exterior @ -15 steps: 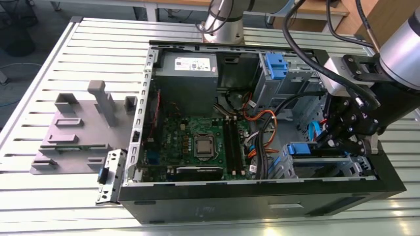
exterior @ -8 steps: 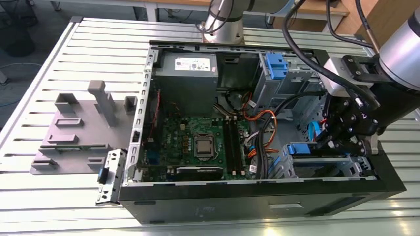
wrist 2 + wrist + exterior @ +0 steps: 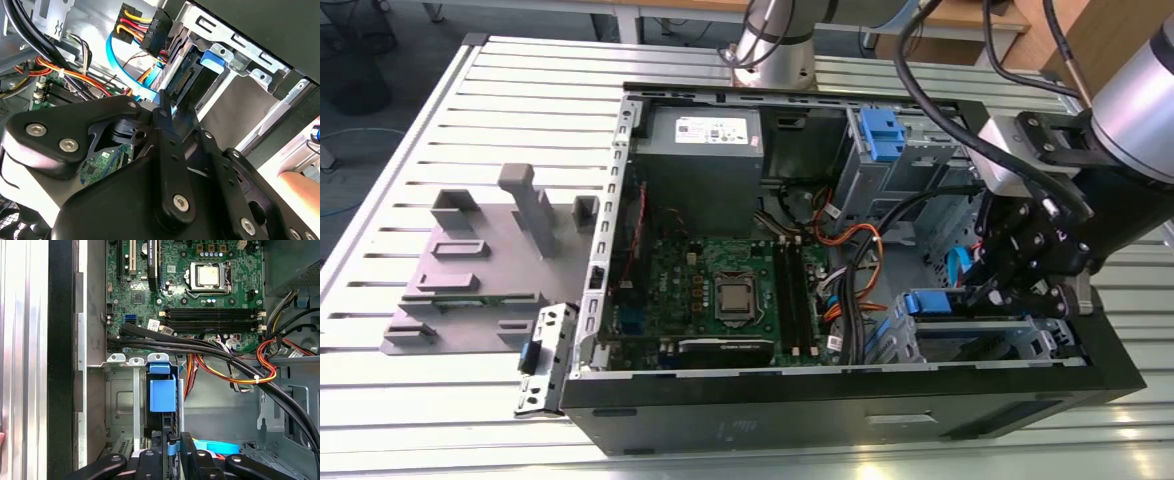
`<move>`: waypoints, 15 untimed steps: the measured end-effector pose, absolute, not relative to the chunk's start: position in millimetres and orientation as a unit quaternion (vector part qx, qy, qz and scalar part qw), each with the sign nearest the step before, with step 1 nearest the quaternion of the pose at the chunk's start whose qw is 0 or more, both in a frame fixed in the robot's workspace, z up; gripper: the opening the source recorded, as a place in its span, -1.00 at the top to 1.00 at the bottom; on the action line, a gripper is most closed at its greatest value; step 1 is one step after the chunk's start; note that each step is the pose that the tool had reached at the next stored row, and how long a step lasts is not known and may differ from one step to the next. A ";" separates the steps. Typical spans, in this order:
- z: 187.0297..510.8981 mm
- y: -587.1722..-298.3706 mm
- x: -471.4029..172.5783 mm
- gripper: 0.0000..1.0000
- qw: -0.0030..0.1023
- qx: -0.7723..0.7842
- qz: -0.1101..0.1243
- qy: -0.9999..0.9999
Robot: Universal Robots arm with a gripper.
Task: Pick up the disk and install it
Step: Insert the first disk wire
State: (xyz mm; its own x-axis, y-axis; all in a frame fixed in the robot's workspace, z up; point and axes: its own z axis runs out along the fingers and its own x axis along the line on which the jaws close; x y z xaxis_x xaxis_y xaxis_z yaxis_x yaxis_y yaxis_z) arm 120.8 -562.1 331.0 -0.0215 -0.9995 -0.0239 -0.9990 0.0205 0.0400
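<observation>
While the black claw (image 3: 1014, 295) hung w/ fingers closed inside the open black computer case (image 3: 854, 400), the blue-framed disk (image 3: 163, 395) sat in the metal drive cage (image 3: 125, 405), just beside it.

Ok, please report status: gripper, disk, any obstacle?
Gripper down inside the case, at the drive cage. Disk standing in the cage slot, blue tab showing. Black cable bundle runs close above the cage.
</observation>
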 end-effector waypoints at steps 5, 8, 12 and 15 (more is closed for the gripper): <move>344.5 -562.1 120.8 0.41 0.005 0.699 -0.023 -0.714; 350.2 -562.1 120.8 0.41 0.005 0.699 -0.023 -0.714; 350.3 -562.1 120.8 0.41 0.004 0.699 -0.025 -0.714; 350.3 -562.1 121.1 0.41 0.004 0.699 -0.025 -0.714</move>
